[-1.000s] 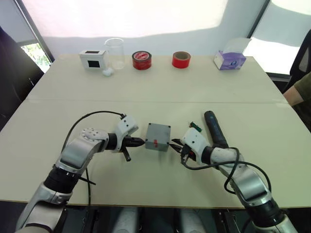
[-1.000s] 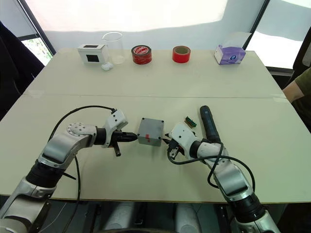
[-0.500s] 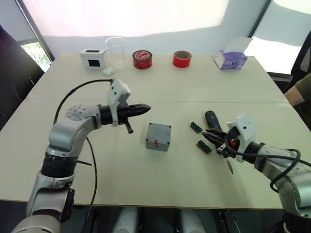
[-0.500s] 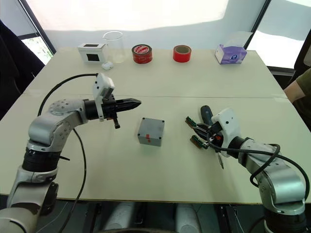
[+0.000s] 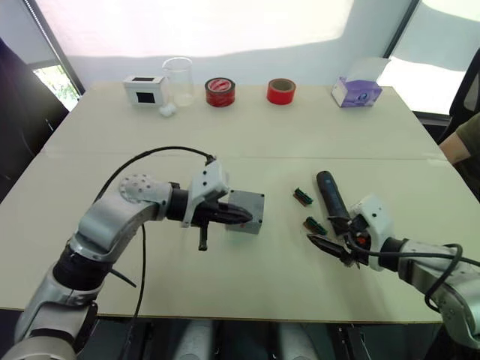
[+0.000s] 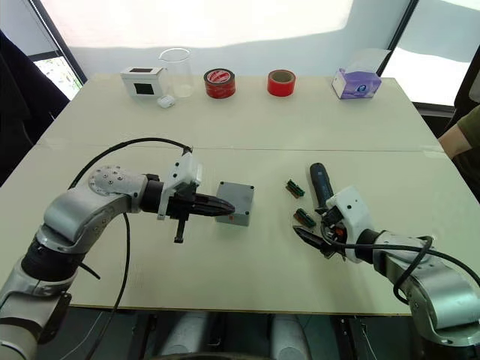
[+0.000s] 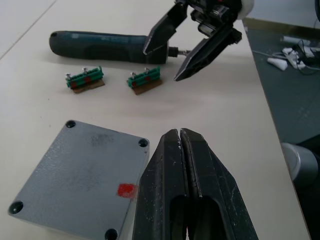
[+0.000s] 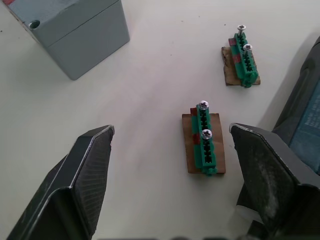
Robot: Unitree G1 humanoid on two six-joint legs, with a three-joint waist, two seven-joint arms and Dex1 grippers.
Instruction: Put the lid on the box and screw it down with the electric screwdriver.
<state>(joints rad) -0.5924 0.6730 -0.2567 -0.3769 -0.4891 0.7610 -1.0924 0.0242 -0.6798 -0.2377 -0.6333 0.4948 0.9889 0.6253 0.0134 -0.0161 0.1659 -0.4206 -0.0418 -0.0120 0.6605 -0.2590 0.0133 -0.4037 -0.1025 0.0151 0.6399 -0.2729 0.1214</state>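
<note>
The grey box [image 5: 253, 203] stands mid-table with the lid [image 7: 80, 170] lying flat on top, screw holes at its corners and a small red mark near one edge. My left gripper [image 5: 246, 218] is shut, its tips over the box's near edge, holding nothing. The black electric screwdriver [image 5: 330, 193] lies on the table to the right of the box. Just in front of it my right gripper [image 5: 324, 234] stands open and empty. A green piece [image 8: 205, 145] with two screws lies between its fingers, untouched.
A second green piece [image 5: 302, 196] lies left of the screwdriver. Along the far edge stand a white box with a black window [image 5: 144, 89], a clear beaker [image 5: 177, 80], two red tape rolls [image 5: 220, 91] [image 5: 280, 91] and a tissue box [image 5: 355, 92]. A person's sleeve [image 5: 466, 139] shows at the right edge.
My left gripper, low beside the box about a second ago, has risen since. My right gripper has opened wide and now straddles the nearer green piece.
</note>
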